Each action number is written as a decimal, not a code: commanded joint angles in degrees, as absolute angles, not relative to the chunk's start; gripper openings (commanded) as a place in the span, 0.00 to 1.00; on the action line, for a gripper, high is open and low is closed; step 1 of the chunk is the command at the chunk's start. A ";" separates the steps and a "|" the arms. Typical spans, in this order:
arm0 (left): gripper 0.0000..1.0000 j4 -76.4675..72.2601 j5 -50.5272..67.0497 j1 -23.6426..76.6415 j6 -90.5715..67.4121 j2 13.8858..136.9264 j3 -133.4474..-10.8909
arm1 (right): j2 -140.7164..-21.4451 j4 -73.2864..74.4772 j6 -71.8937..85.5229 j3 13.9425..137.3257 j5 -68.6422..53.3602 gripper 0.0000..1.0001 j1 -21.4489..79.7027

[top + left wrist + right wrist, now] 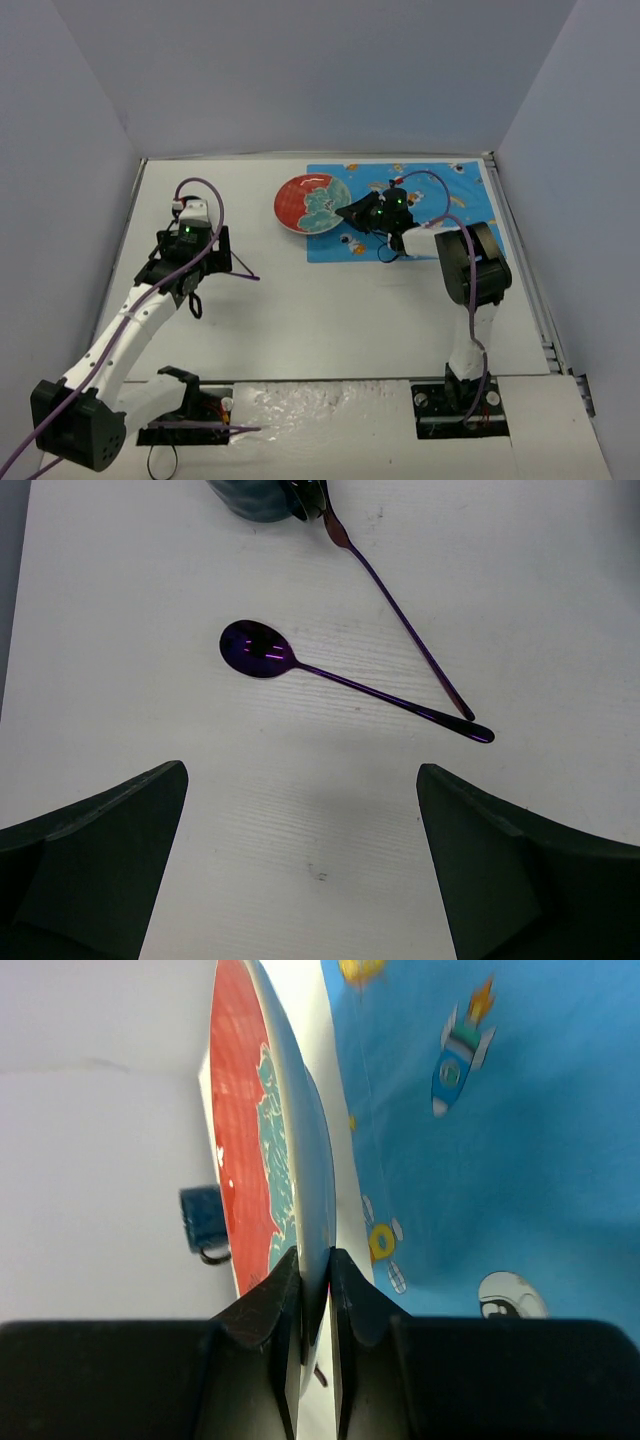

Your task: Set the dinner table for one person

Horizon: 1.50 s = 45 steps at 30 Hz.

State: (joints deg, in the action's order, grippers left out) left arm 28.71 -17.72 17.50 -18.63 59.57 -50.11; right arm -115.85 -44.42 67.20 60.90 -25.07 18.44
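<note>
A red and teal plate (312, 203) hangs over the left edge of the blue cartoon-print mat (440, 195) at the back of the white dinner table (330, 310). My right gripper (356, 212) is shut on the plate's right rim; in the right wrist view both fingers (268, 1305) pinch the plate's rim (290, 1160) edge-on. My left gripper (212, 255) is open and empty above the table on the left. In the left wrist view its jaws (300, 810) stand wide apart, just short of a purple spoon (258, 648).
A second purple utensil (400, 610) lies crossing the spoon's handle end; its head is by a dark blue mug (255, 498) at the top edge. The mug also shows in the right wrist view (203, 1222). Grey walls enclose the table.
</note>
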 commanded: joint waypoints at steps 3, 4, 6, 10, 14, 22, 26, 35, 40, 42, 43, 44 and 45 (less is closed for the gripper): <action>0.97 25.84 -18.63 16.96 -18.02 59.50 -51.33 | -100.98 -60.88 66.60 58.70 -36.35 0.00 8.19; 0.97 25.84 -18.63 16.96 -18.09 59.50 -51.33 | -100.90 -60.60 66.16 58.10 -36.76 0.00 6.96; 0.97 25.84 -18.46 16.96 -18.11 59.65 -51.33 | -99.42 -60.25 65.48 56.34 -37.98 0.00 1.74; 0.97 25.84 -18.45 16.96 -18.10 59.68 -51.33 | -98.36 -60.81 64.32 53.62 -40.47 0.00 -4.37; 0.97 25.78 -18.19 16.96 -18.02 59.68 -51.39 | -99.13 -60.42 62.50 52.86 -42.55 0.00 -8.70; 0.97 25.75 -18.16 16.96 -18.05 59.62 -51.24 | -103.28 -64.14 62.84 53.18 -45.25 0.00 -13.21; 0.97 25.59 -18.12 16.96 -17.95 59.78 -51.26 | -105.14 -64.41 62.56 53.86 -45.79 0.00 -13.29; 0.97 25.58 -18.11 16.96 -17.84 60.12 -51.33 | -107.86 -65.04 61.69 53.27 -45.79 0.00 -13.45; 0.97 25.66 -18.19 16.96 -17.75 60.21 -51.24 | -109.45 -65.21 61.34 54.16 -45.97 0.00 -13.73; 0.97 25.66 -18.11 16.96 -17.75 60.29 -51.32 | -110.15 -65.05 61.27 54.70 -45.97 0.00 -14.27; 0.97 25.66 -18.11 16.89 -17.75 60.36 -51.26 | -110.35 -65.04 61.33 54.96 -45.97 0.00 -14.39; 0.97 25.64 -18.13 16.90 -17.75 60.41 -51.24 | -110.62 -65.18 61.46 55.07 -46.00 0.00 -14.47; 0.97 25.60 -18.17 16.94 -17.75 60.45 -51.24 | -110.91 -65.36 61.61 55.15 -46.03 0.00 -14.54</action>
State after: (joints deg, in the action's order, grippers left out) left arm 28.32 -17.65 17.50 -18.49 60.33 -50.11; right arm -112.68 -51.60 59.66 50.31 -40.95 -13.56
